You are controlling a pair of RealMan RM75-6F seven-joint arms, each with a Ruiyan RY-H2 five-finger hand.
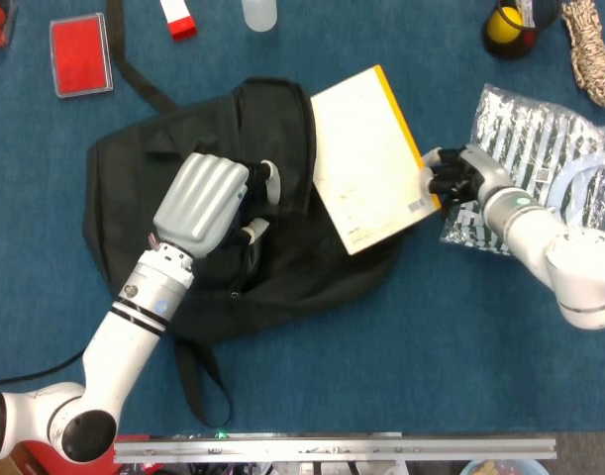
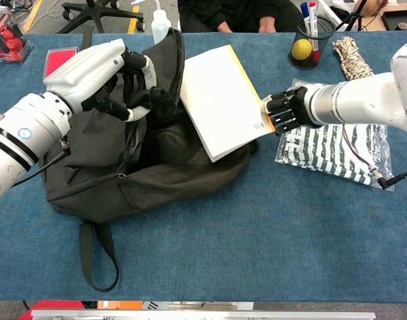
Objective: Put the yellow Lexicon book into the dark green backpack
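The backpack [image 2: 156, 167] is soft, matt dark cloth that sags in folds, with flat woven straps [image 2: 96, 257]. The book [image 2: 220, 100] has a smooth, pale paper cover with a yellow spine edge. The counter [image 2: 270, 233] wears a matt blue, felt-like covering. The left hand [image 2: 100, 70] has a smooth, pale grey plastic shell with a slight sheen; the right hand [image 2: 286, 110] looks matt black. A bag [image 2: 340, 150] of glossy, crinkled clear plastic lies on the counter, and a coil of rough rope [image 2: 353, 57] beyond it.
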